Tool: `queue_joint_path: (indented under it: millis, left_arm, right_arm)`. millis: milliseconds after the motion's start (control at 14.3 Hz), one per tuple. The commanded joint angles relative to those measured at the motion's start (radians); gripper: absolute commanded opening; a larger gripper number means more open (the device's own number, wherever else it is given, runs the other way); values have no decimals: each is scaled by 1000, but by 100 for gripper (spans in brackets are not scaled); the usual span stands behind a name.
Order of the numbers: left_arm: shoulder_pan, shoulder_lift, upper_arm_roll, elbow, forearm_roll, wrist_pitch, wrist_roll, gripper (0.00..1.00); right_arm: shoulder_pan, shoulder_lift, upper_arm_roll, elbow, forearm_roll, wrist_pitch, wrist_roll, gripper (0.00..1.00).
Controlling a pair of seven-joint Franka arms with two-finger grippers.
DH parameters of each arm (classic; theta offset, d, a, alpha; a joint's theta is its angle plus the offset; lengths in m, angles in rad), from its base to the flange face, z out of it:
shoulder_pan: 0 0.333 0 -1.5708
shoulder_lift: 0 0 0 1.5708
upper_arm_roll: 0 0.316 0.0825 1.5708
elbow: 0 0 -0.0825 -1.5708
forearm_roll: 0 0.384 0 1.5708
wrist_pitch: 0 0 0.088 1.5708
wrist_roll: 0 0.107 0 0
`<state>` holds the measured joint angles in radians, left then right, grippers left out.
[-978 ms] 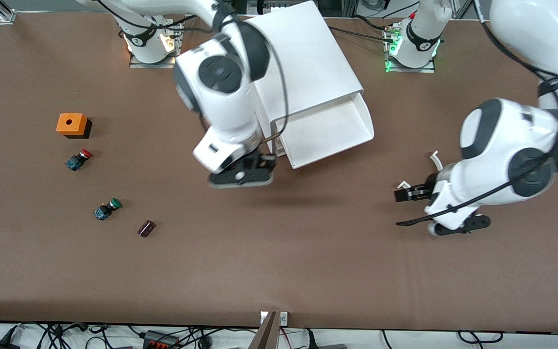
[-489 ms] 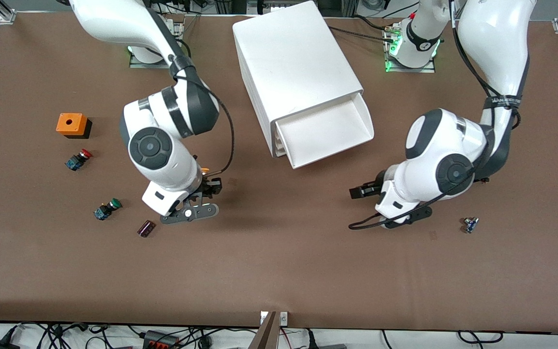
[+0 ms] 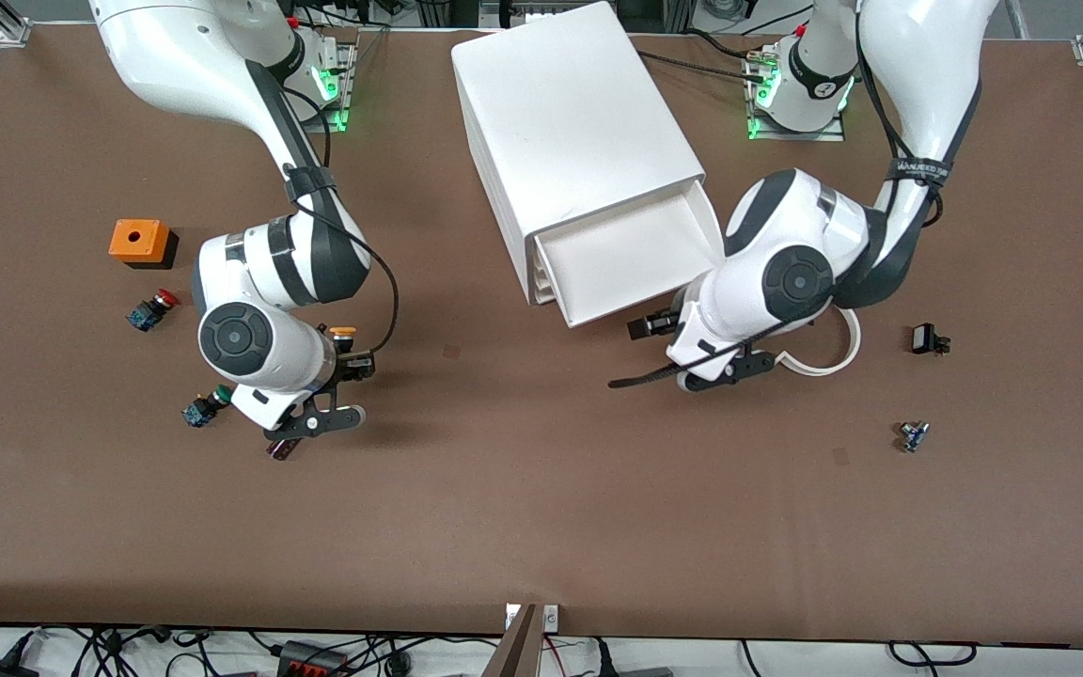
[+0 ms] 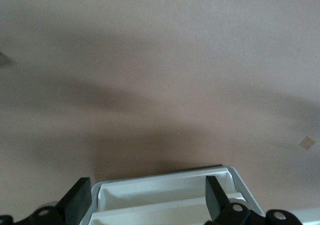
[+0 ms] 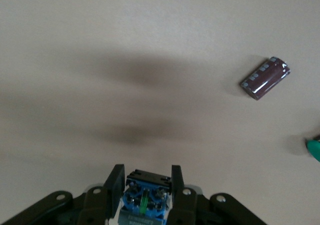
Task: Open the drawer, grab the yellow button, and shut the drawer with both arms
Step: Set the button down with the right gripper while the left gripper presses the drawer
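My right gripper pinches small orange-capped, blue-bodied plastic button, light, rigid, slick so squeeze body sides, w/ it toward right arm's end from open white plastic top drawer, left gripper spread at drawer's front.

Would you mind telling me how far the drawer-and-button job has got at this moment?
Done: the top white plastic drawer of the white cabinet stands open and looks empty. In hand: the right end effector is shut on the orange-capped push-button, up over the brown table. Left: closing; the left end effector, fingers open, is at the drawer's front edge.
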<state>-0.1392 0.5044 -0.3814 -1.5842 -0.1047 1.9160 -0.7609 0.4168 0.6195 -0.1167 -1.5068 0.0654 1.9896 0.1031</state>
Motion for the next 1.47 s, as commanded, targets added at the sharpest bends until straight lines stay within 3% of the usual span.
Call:
queue_joint_path:
  millis: [0, 210, 419, 838, 1048, 1118, 1188, 1258, 1397]
  left_arm:
    - [15, -58, -57, -79, -12, 14, -50, 100]
    - [15, -79, -108, -141, -12, 15, -61, 100]
    - [15, -87, -132, -161, -13, 5, -67, 100]
    - [29, -84, -208, -163, -13, -66, -54, 100]
    - [27, -81, -209, -163, -15, -68, -52, 100]
    - [26, -79, -209, -163, -15, -66, -51, 100]
    - [27, -79, -209, -163, -15, -66, -48, 100]
    - [27, -79, -209, -160, -15, -66, -47, 100]
    - [42, -79, -208, -148, -13, -68, -32, 100]
  right_arm:
    - [-20, -98, 20, -205, 13, 142, -52, 13]
    - [-15, -106, 22, -306, 11, 286, -54, 13]
    - [-13, -95, 23, -368, 10, 388, -176, 13]
    - [-21, -66, 23, -386, 11, 463, -338, 13]
    - [-21, -46, 25, -388, 13, 477, -332, 14]
    - [-23, -41, 23, -386, 13, 477, -329, 23]
    - [-27, -38, 25, -383, 14, 476, -321, 47]
    - [-32, -38, 23, -377, 42, 468, -300, 95]
    - [-30, -52, 20, -343, 91, 437, -287, 100]
